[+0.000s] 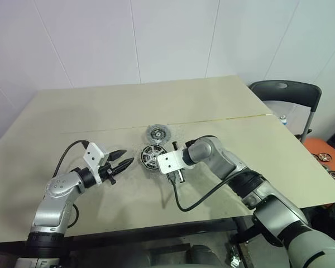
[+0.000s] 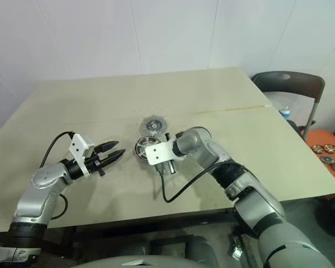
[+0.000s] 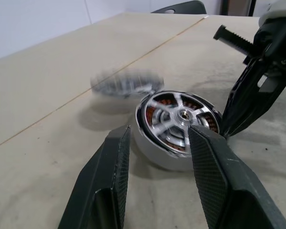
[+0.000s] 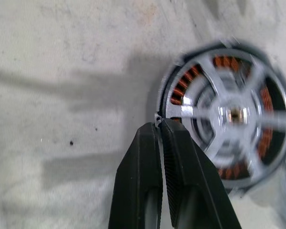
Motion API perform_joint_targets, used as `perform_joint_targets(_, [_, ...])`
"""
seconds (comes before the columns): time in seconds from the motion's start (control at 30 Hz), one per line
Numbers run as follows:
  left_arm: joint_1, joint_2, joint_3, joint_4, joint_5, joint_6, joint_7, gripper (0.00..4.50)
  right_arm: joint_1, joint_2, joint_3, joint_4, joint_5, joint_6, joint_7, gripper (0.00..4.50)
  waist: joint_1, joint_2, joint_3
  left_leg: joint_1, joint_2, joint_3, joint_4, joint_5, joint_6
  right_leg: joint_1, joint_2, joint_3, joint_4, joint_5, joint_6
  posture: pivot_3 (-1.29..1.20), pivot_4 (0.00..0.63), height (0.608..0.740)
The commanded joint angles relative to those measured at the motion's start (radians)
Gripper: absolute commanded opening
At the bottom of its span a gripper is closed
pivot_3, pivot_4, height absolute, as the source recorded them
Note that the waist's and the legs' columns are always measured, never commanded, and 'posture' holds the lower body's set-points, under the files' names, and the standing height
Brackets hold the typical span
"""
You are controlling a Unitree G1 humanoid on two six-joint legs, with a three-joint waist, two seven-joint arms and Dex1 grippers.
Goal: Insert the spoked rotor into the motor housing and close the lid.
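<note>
The spoked rotor sits inside the motor housing, its silver spokes over the copper windings, near the middle of the table; the lid lies flat on the table just beyond the housing, apart from it, with its notched rim showing; the right gripper points down at the housing's right side, its two black fingers pressed together with the tips at the rim, pinching nothing; the left gripper hovers left of the housing, aimed at it, fingers spread and empty; a dark chair stands beyond the table's far right corner.
</note>
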State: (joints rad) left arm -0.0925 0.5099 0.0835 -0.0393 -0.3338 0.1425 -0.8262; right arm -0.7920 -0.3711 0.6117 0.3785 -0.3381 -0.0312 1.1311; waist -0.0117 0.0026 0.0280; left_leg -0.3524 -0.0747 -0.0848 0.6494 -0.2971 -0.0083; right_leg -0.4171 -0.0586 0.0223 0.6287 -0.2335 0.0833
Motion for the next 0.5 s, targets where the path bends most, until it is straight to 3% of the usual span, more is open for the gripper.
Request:
perform_joint_targets(0.03, [-0.01, 0.0, 0.0, 0.004, 0.01, -0.022, 0.005, 2.05, -0.02, 0.012, -0.031, -0.108, 0.075, 0.054, 0.087, 0.25, 0.0, 0.0, 0.0, -0.001, 0.0, 0.0, 0.0, 0.0, 0.0, -0.001, 0.0, 0.0, 0.0, 0.0, 0.0, 0.0, 0.0, 0.74])
perform_joint_targets(0.27, [-0.011, -0.006, -0.003, 0.023, 0.022, -0.032, 0.006, 2.05, 0.011, -0.005, -0.055, -0.234, 0.172, 0.298, 0.192, 0.25, 0.003, 0.0, 0.0, -0.003, 0.0, 0.0, 0.001, 0.0, 0.0, -0.003, 0.0, 0.0, 0.0, 0.0, 0.0, 0.0, 0.0, 0.74])
perform_joint_targets(0.47, [-0.013, -0.008, -0.009, 0.032, 0.027, -0.036, 0.007, 2.05, -0.015, 0.023, -0.041, -0.116, 0.076, 0.215, -0.001, 0.25, 0.001, -0.001, 0.0, -0.002, 0.0, 0.0, 0.001, 0.0, 0.0, -0.003, 0.0, 0.0, 0.001, 0.0, 0.0, 0.0, 0.0, 0.74])
perform_joint_targets(0.5, [-0.012, -0.009, -0.011, 0.033, 0.029, -0.037, 0.007, 2.05, -0.018, 0.021, -0.036, -0.102, 0.063, 0.192, -0.016, 0.42, 0.001, -0.001, 0.0, -0.002, 0.0, 0.0, 0.0, 0.0, 0.0, -0.003, 0.0, 0.0, 0.001, 0.0, 0.0, 0.0, 0.0, 0.74])
